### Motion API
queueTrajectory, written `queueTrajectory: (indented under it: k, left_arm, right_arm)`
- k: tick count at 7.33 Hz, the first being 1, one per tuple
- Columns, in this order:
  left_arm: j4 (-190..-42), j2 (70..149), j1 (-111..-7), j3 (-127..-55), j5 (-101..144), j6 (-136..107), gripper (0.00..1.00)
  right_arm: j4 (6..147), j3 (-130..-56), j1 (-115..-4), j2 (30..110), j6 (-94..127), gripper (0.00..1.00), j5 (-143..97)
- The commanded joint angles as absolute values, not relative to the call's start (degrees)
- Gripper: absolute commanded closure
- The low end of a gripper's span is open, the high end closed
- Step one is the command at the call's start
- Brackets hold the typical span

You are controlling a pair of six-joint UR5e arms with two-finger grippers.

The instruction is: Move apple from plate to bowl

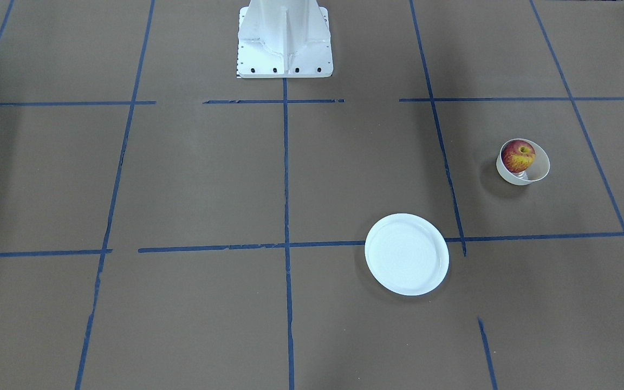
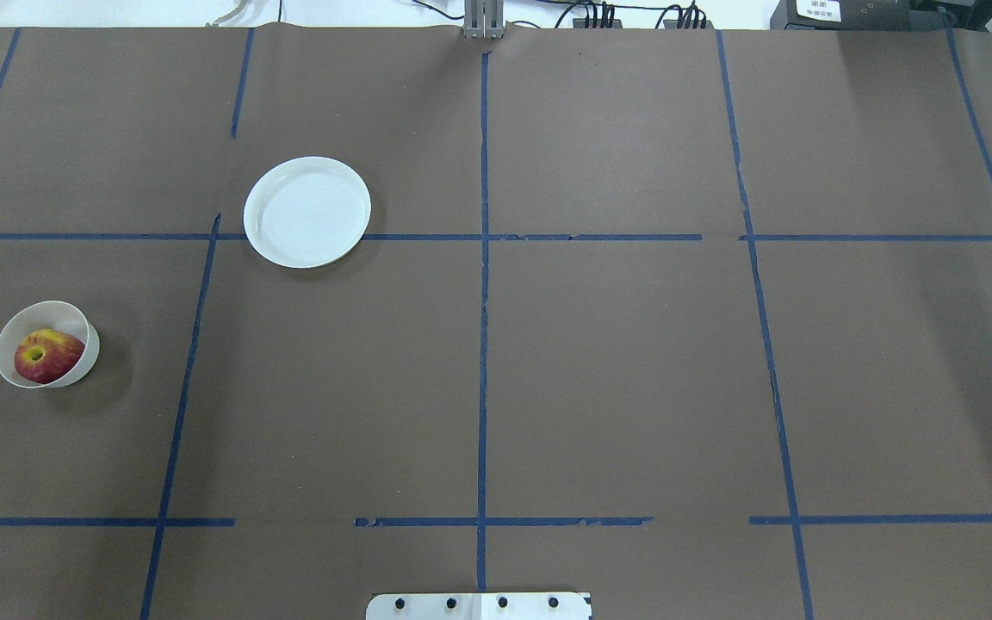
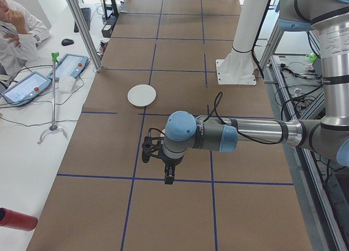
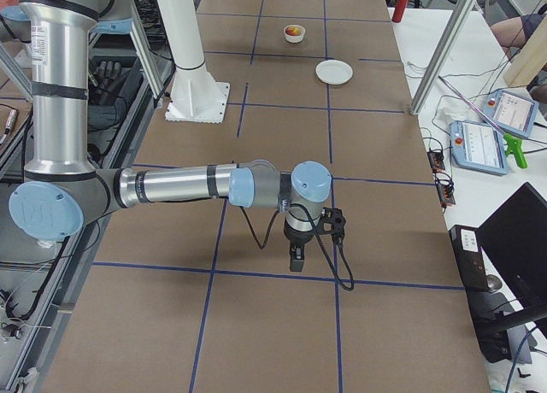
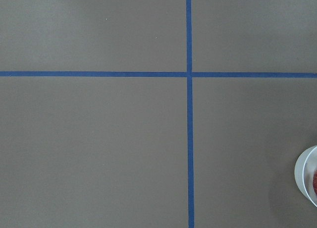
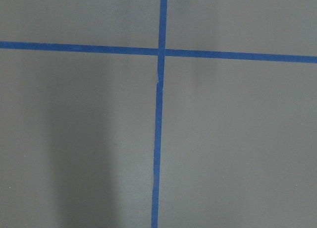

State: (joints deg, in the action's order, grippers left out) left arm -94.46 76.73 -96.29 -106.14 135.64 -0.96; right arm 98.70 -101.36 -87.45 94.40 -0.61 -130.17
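Observation:
The red and yellow apple lies inside the small cream-white bowl, which stands upright on the robot's left part of the table. In the overhead view the apple fills only part of the bowl. The white plate is bare and lies farther out toward the table's middle, apart from the bowl; it also shows in the overhead view. My left gripper hangs above the table near the bowl, seen only from the side. My right gripper hangs over the opposite half. I cannot tell whether either is open.
The robot's white base stands at the table's near edge. Blue tape lines cross the brown table cover. A person and tablets are on a side table beyond the far edge. The bowl's rim shows at the left wrist view's right edge.

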Motion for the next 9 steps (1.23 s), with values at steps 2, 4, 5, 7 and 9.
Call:
queueTrajectory:
  k: [2, 4, 5, 7, 9]
  left_arm:
    - [-92.30, 76.29, -96.07, -106.79, 136.05, -0.88, 0.00]
    - [-86.93, 76.03, -95.54, -107.40, 135.70, 0.43, 0.00]
    - [-86.84, 76.03, -95.54, -107.40, 135.79, 2.96, 0.00]
    - [-86.75, 76.03, -95.54, -107.14, 135.88, 2.99, 0.00]
    - [-86.75, 76.03, -95.54, -106.79, 135.88, 2.99, 0.00]
  right_arm:
    - [98.70, -101.42, -87.45, 94.39, -0.62, 0.00, -130.17]
    - [98.70, -101.34, -87.45, 94.39, -0.70, 0.00, -130.17]
    - [98.70, -101.34, -87.45, 94.39, -0.62, 0.00, -130.17]
    - [98.70, -101.34, -87.45, 94.39, -0.70, 0.00, -130.17]
    - [98.70, -101.42, -87.45, 94.39, -0.70, 0.00, -130.17]
